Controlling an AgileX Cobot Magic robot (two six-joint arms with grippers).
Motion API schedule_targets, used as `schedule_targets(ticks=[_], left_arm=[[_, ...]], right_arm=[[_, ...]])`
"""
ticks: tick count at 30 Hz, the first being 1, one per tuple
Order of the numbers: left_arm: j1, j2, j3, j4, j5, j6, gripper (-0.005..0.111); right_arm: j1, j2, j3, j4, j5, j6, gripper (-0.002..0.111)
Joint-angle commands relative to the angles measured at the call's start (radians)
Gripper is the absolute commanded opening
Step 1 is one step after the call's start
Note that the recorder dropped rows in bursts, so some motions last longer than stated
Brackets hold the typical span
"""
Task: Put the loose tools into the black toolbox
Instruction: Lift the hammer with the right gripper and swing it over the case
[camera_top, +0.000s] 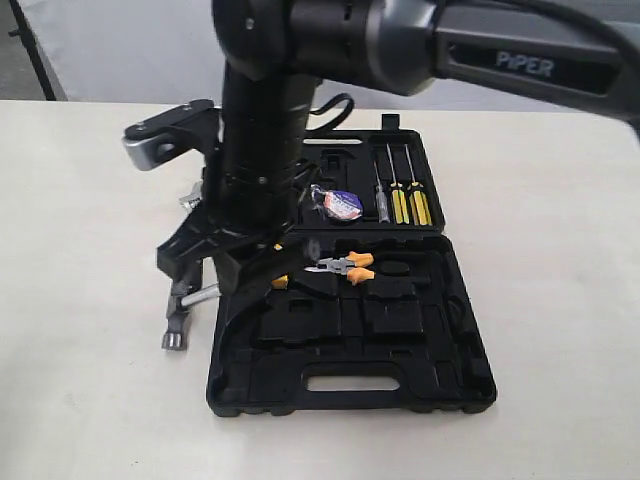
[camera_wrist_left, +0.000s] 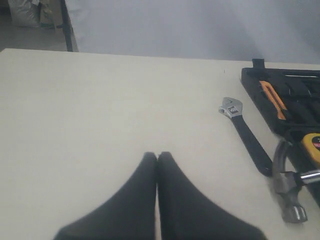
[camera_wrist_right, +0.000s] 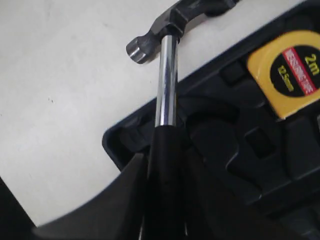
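— Steel gleams at the lower left of the exterior view: is the claw hammer (camera_top: 178, 328) meant?
— It is. Its head is found just outside the left edge of the black toolbox (camera_top: 450, 388); whether it rests on the table (camera_top: 80, 380) or hangs just above it cannot be told. The black handle is pinched between the jaws of the right gripper (camera_top: 240, 262), which is reached across the middle. The grip is judged to be taken high on the handle so that the tool can be swung over a moulded recess in the lower half.
— Is that grip confirmed elsewhere?
— In the right wrist view both pads (camera_wrist_right: 117, 200) are shown closed against the handle, with the shaft crossing the case rim and the yellow tape measure (camera_wrist_right: 289, 70) seated nearby. In the exterior view that contact is masked by the arm.
— And the other loose tools?
— The adjustable wrench (camera_wrist_left: 246, 134) is shown whole only in the left wrist view, laid flat on the table just beside the case. The tape roll (camera_top: 340, 204) is seen only from outside, in the upper half, left of the screwdrivers (camera_top: 408, 200) and above the orange-handled pliers (camera_top: 345, 267).
— The left gripper (camera_wrist_left: 157, 162)?
— Its jaws are pressed together on nothing and held over bare table, apparently parked clear of the work.
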Motion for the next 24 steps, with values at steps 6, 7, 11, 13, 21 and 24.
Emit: schedule_targets(ticks=[6, 7, 11, 13, 21, 24], left_arm=[[0.003, -0.008, 0.009, -0.014, -0.017, -0.01, 0.001], [0.003, -0.008, 0.009, -0.014, -0.017, -0.01, 0.001], [0.003, -0.008, 0.009, -0.014, -0.017, -0.01, 0.001], [0.003, -0.008, 0.009, -0.014, -0.017, -0.01, 0.001], [0.003, -0.008, 0.009, -0.014, -0.017, -0.01, 0.001], [0.003, -0.008, 0.009, -0.014, -0.017, -0.01, 0.001]], right_arm=[[-0.125, -0.021, 0.173, 0.122, -0.001, -0.138, 0.001], [-0.13, -0.018, 0.18, 0.124, -0.001, -0.14, 0.004], [-0.13, 0.014, 0.2, 0.115, -0.001, -0.152, 0.032], [-0.13, 0.028, 0.2, 0.109, -0.001, -0.179, 0.054], [-0.033, -0.007, 0.084, -0.033, -0.122, -0.119, 0.058], [0.072, 0.038, 0.06, -0.185, -0.201, -0.034, 0.057]])
